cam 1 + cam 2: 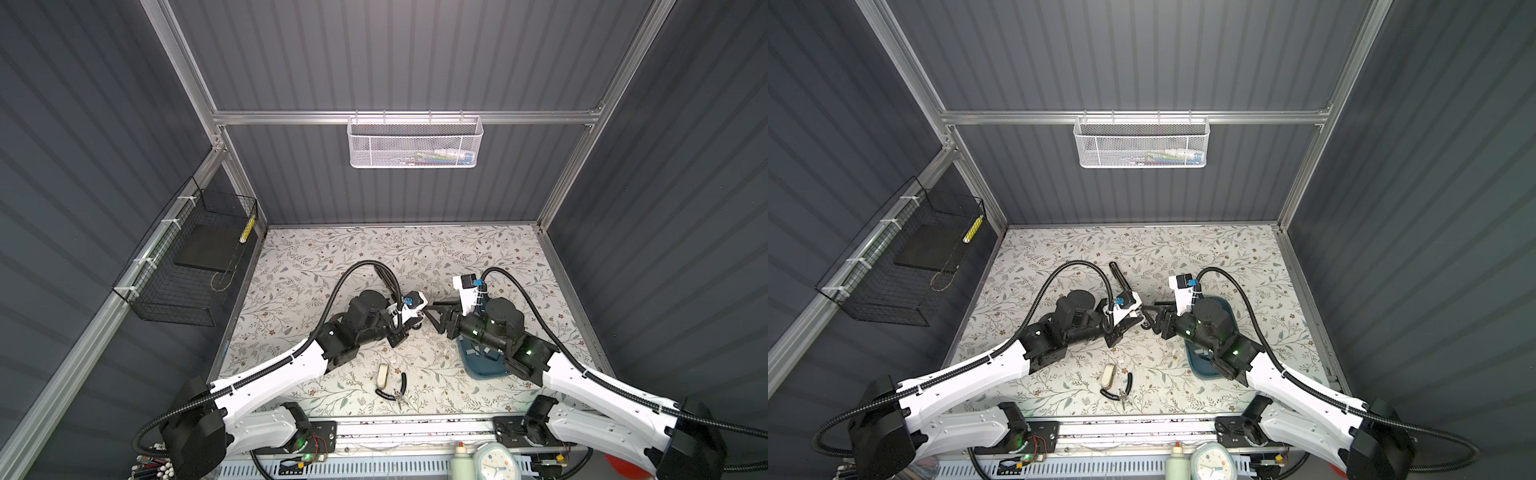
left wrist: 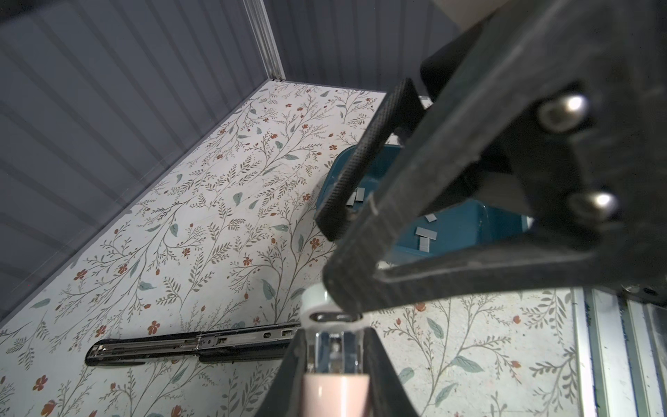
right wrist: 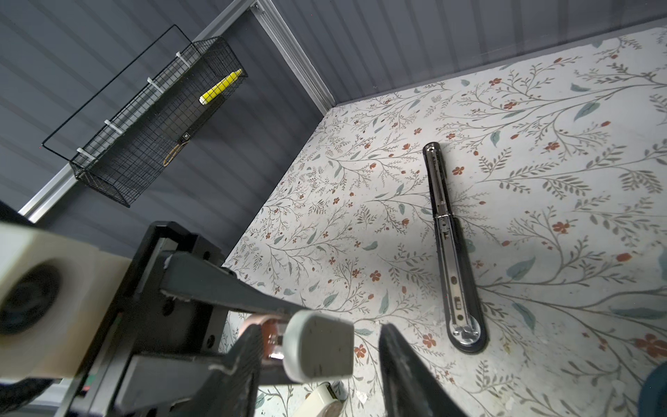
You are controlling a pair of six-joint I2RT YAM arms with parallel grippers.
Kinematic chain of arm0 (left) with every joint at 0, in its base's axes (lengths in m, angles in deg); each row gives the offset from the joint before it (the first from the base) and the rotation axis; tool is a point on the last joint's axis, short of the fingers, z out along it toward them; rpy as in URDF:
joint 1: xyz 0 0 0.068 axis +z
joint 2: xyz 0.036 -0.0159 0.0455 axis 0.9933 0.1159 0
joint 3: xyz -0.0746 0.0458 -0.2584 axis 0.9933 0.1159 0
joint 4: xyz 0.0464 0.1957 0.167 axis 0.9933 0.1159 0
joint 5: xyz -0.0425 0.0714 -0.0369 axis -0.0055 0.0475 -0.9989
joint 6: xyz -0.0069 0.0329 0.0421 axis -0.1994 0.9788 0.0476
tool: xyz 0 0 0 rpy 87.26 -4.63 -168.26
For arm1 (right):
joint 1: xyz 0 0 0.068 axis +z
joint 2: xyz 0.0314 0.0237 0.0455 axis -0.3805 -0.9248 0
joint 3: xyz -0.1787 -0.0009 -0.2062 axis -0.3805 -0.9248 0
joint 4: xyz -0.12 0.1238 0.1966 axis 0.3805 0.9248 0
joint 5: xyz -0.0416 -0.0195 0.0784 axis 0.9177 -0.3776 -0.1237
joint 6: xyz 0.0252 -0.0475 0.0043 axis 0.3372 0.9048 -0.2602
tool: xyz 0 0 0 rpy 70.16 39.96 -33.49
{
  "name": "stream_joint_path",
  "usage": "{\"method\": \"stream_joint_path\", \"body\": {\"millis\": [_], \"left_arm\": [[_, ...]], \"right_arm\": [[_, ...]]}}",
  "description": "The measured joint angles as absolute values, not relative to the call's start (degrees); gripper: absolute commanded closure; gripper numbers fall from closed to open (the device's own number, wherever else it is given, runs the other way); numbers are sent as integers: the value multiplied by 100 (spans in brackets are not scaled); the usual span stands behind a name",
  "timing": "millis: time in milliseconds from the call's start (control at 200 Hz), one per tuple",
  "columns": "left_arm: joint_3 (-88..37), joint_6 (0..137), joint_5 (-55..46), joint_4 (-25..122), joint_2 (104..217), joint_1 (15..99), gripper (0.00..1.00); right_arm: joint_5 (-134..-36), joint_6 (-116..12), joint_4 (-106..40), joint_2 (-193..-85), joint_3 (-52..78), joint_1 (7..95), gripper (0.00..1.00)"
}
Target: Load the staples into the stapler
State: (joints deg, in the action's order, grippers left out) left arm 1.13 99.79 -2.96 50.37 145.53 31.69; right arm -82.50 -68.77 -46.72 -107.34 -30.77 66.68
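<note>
I see left jaws clamped on a small pink stapler [image 2: 335, 393]. Right wrist view shows right jaws half-open around its white tip. Left wrist view, not right, shows staples [image 2: 426, 233] in the blue tray [image 2: 469, 224].

My worktop [image 2: 216, 216] has a matt, paper-like covering printed with grey-green leaves and small red flowers. The black stapler [image 3: 451, 245] is a matt black plastic shell around a bright, polished metal rail. The staples [image 2: 426, 233] are dull silver-grey metal strips. Their tray [image 2: 465, 216] is smooth, glossy teal plastic. My left claw [image 2: 337, 361] is matt black. The small pale stapler [image 2: 335, 393] is smooth pink-cream plastic with a mirror-bright metal insert. My right claw [image 3: 317, 353] has rough, finely ribbed black fingers [image 2: 361, 162] and 2 shiny rounded metal screw heads [image 2: 563, 112]. The walls [image 2: 108, 108] are matt grey ribbed panels.
</note>
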Motion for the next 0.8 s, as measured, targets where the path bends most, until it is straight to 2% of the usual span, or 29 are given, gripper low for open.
{"method": "stream_joint_path", "body": {"millis": [185,515,801], "left_arm": [[71,9996,-366,5109,14558,3169,100],[71,9996,-410,5133,14558,3171,100],[71,9994,-361,5135,14523,3193,100]], "right_arm": [[-8248,-6895,-4748,-10985,-2996,6683,51],[-7925,-6899,-4707,-11195,-2893,6707,60],[-7680,-6903,-4692,-11488,-2692,6703,61]]}}
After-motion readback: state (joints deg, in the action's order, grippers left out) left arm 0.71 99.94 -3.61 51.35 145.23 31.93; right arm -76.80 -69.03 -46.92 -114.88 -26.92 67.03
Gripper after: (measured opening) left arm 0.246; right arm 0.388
